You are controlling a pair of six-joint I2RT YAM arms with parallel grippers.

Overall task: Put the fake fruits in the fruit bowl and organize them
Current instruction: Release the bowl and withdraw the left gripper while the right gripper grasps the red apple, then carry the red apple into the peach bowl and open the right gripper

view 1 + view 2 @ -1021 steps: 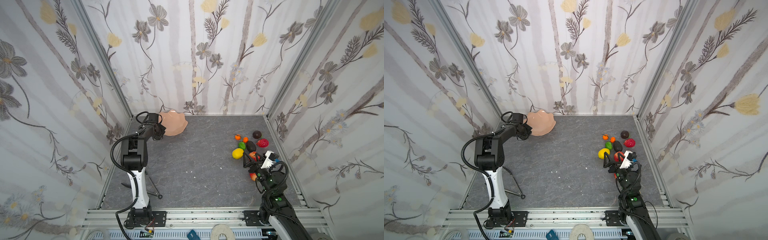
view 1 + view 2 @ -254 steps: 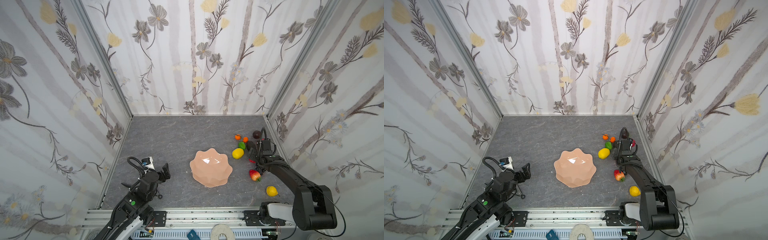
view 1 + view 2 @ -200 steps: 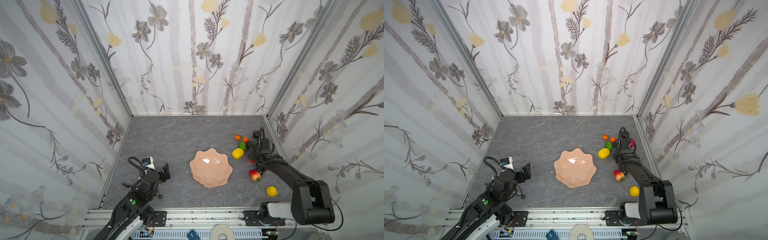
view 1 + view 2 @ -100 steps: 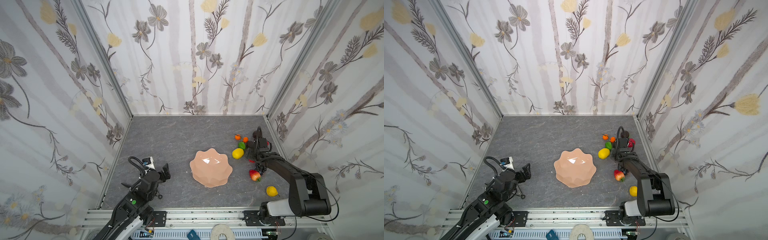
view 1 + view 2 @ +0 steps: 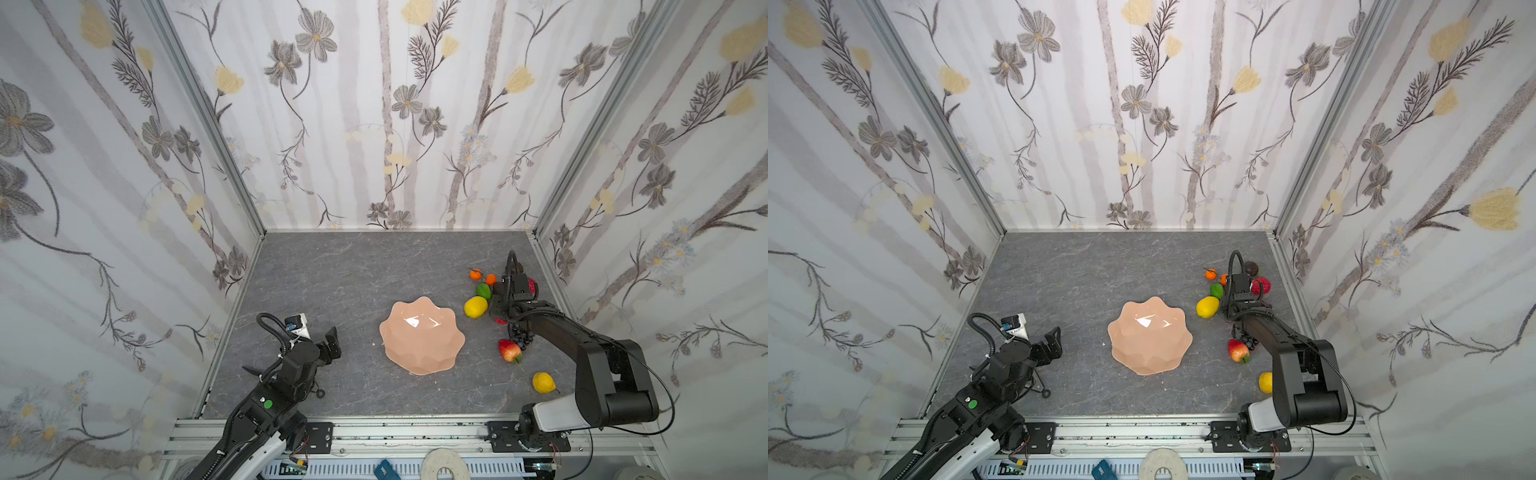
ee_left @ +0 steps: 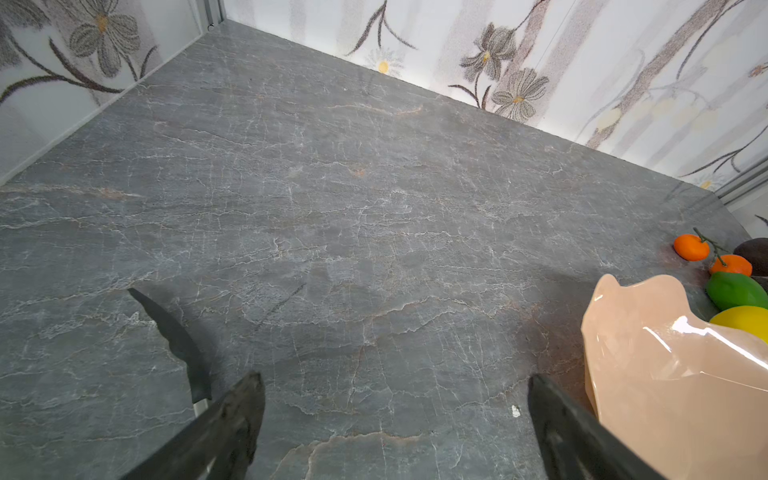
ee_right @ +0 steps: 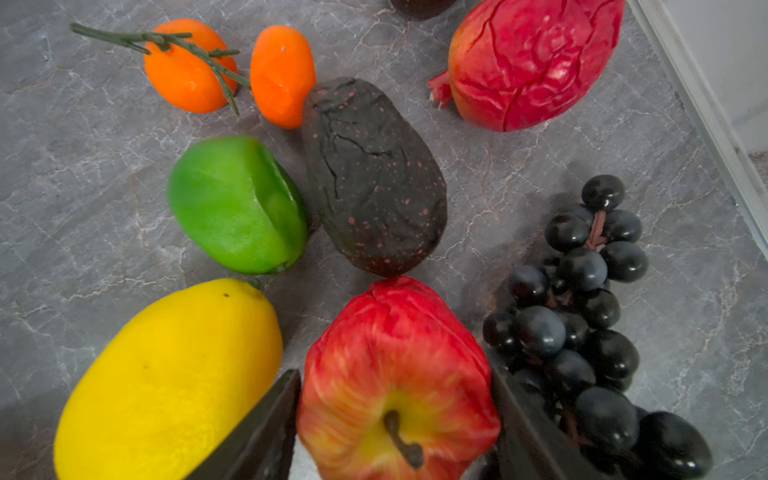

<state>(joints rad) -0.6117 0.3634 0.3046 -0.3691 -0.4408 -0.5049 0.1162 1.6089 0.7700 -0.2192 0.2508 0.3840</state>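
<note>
Wide, shallow peach-pink fruit bowl with scalloped rim: upright near the middle of the grey veined stone-look tabletop in both top views. Every fruit you can see lies on the table outside it.

Bearings from the bowl, in a top view:
- Glossy yellow lemon-shaped fruit at 2 o'clock, just beside the rim, not touching.
- Green plastic lime and two tiny oranges beyond it, same bearing.
- Red-and-yellow apple-like fruit at 3 o'clock, apart.
- Small yellow pear-like fruit at 4 o'clock, alone.

Right gripper: down in the 2 o'clock cluster. In its wrist view the black fingers flank a red plastic apple with a yellow top and brown stem, one close against each side. You cannot tell whether they squeeze it or only bracket it. The apple rests on the table between the lemon-shaped fruit and a black-purple grape bunch. A dark wrinkled avocado touches it, or nearly so. A crimson pomegranate-like fruit lies apart, near the wall rail.

Left gripper: at the bowl's 9 o'clock, well apart, jaws spread wide over bare tabletop.
</note>
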